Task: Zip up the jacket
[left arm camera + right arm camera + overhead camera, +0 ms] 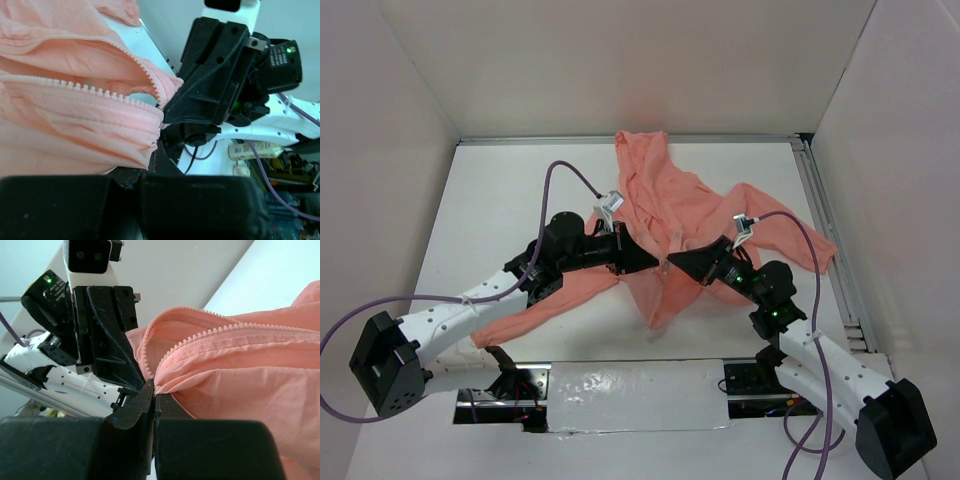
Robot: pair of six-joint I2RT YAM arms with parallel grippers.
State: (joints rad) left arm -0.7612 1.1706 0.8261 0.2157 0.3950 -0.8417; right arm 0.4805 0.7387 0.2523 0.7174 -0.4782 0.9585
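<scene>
Salmon-pink cloth: the jacket (665, 195) lies spread on the middle of the white table (510, 200), with its hood toward the far wall, one sleeve trailing near-left and the other lying to the right.
Around: white panels (620, 60) close off the left, far and right sides. A metal rail (830, 230) runs along the right edge, and purple cables (555, 185) loop over both arms.
In the way: we see the two grippers almost tip to tip, crowding each other over the front opening.
Left arm: it reaches in high from the near left. The left gripper (653, 258) is pinched closed on bunched fabric at the opening's edge.
Right arm: it is bent in from the near right. The right gripper (152, 392) has its fingers pressed together, with a fold of the jacket caught between them.
Wrist views only: the zipper teeth (95, 91) run in two unjoined rows that gape apart, which we cannot make out from above. We cannot tell where the slider sits.
Left wrist view only: a whitish bottle lies beyond the right arm.
</scene>
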